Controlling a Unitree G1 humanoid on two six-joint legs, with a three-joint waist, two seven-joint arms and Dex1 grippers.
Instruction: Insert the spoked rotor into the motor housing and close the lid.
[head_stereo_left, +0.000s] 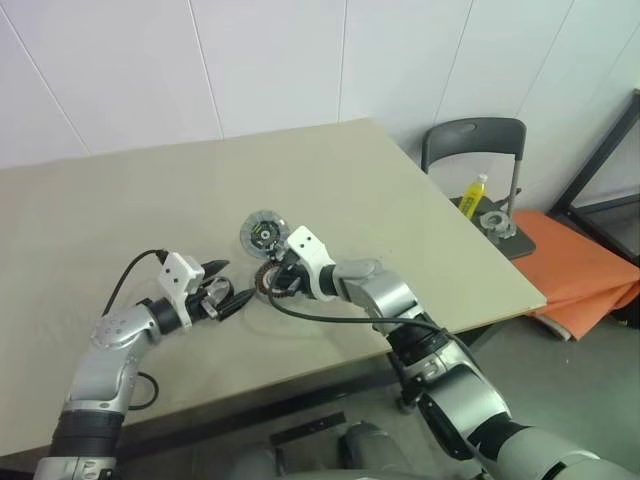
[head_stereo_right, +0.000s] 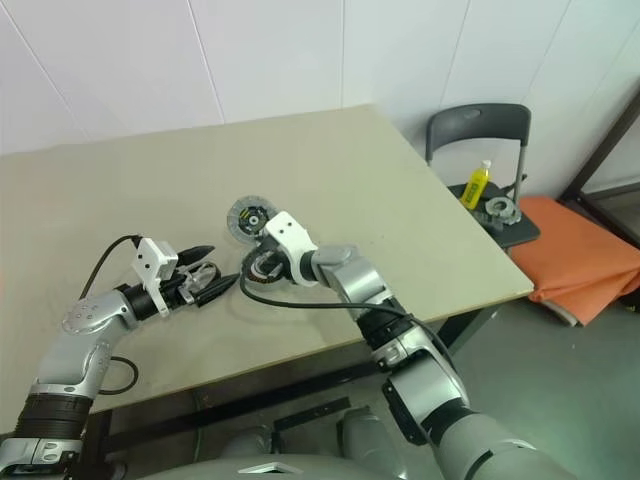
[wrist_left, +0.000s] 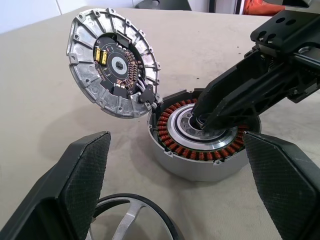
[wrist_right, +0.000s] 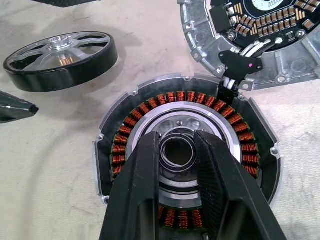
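The motor housing (wrist_right: 185, 97) lies open on the table, with its copper windings and pale centre showing. My right gripper (wrist_right: 177, 142) reaches down into it, its fingers nearly together on the centre hub. The lid (wrist_left: 112, 62) stands tilted up at the housing's far edge, joined to it by short wires, its circuit side showing. On the table beside the housing lies the spoked rotor (wrist_right: 60, 57), a black-rimmed wheel with silvery spokes. It sits between the wide-open fingers of my left gripper (head_stereo_left: 237, 281), which does not touch it.
The table (head_stereo_left: 420, 230) ends close on the right. Past that edge stands a dark folding chair (head_stereo_left: 478, 140) carrying a yellow bottle (head_stereo_left: 474, 189) and a metal part. An orange mat (head_stereo_left: 580, 265) lies on the floor. Black cables trail from both wrists.
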